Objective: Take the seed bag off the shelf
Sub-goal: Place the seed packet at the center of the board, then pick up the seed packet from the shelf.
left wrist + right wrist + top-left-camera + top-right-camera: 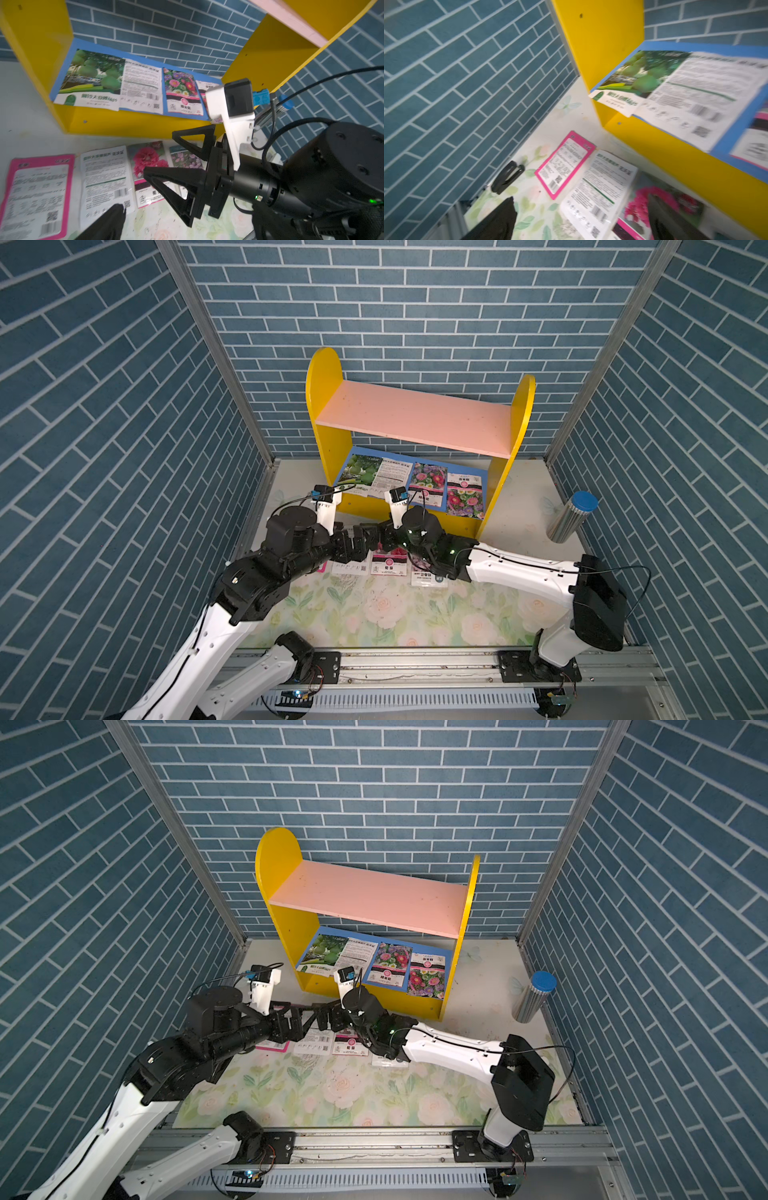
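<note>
The shelf (415, 418) is seen as painted wood, matt, with faint specks on the pink board. The seed bags (93, 81) on its blue board are printed with a slight gloss. At three o'clock, a ribbed metal cylinder (567, 518) is capped in blue plastic. The counter (415, 614) is covered by a smooth floral print.

Four lenses trained on the shelf (417, 416)
Both top views look steeply down from high over the front edge of the worktop (415, 614), shelf at the far side. Both wrist views sit low and close before the shelf, sharing its blue lower board (71, 54); the left one also catches the right claw (160, 153).
</note>
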{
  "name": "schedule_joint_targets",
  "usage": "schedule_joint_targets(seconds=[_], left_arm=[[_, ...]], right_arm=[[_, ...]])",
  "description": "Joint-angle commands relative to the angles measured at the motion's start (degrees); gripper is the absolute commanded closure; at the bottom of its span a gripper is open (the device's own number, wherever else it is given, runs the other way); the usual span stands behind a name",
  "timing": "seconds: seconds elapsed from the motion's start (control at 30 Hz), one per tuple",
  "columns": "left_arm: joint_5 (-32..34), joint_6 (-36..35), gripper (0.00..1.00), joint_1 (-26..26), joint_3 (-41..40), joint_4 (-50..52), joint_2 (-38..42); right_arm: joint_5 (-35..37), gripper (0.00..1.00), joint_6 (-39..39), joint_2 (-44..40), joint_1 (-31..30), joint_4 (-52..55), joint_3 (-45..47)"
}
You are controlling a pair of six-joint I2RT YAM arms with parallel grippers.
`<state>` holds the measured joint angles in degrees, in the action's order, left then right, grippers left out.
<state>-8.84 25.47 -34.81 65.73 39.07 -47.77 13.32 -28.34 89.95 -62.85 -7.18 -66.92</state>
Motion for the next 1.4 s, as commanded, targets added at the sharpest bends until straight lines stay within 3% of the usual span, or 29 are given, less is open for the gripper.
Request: schedule_joint_targets(seconds=[0.0, 0.3, 0.67, 0.93, 1.37], left_arm=[[-6.83, 0.09, 0.00, -0.17, -2.75, -11.01, -1.09], [-14.07, 2.63, 0.00, -0.22, -8.81, -21.93, -1.27], [-14.57, 3.53, 0.00, -0.24, -11.37, -22.05, -0.81], [-14.14, 3.57, 0.00, -0.20, -12.25, -21.14, -0.04], [-14.88, 4.24, 0.00, -0.17, -13.17, -23.68, -1.62]], right_arm=[[11.16, 0.00, 5.44, -3.86, 1.47, 10.13, 1.39], [15.16, 0.00, 2.71, -8.83, 12.56, 17.68, 5.48], [13.88, 0.14, 1.72, -4.78, 23.14, 17.30, 6.65], [12.47, 0.20, 0.21, -2.41, 25.07, 15.25, 9.65], [8.92, 0.22, -3.10, -8.14, 23.05, 13.28, 13.93]])
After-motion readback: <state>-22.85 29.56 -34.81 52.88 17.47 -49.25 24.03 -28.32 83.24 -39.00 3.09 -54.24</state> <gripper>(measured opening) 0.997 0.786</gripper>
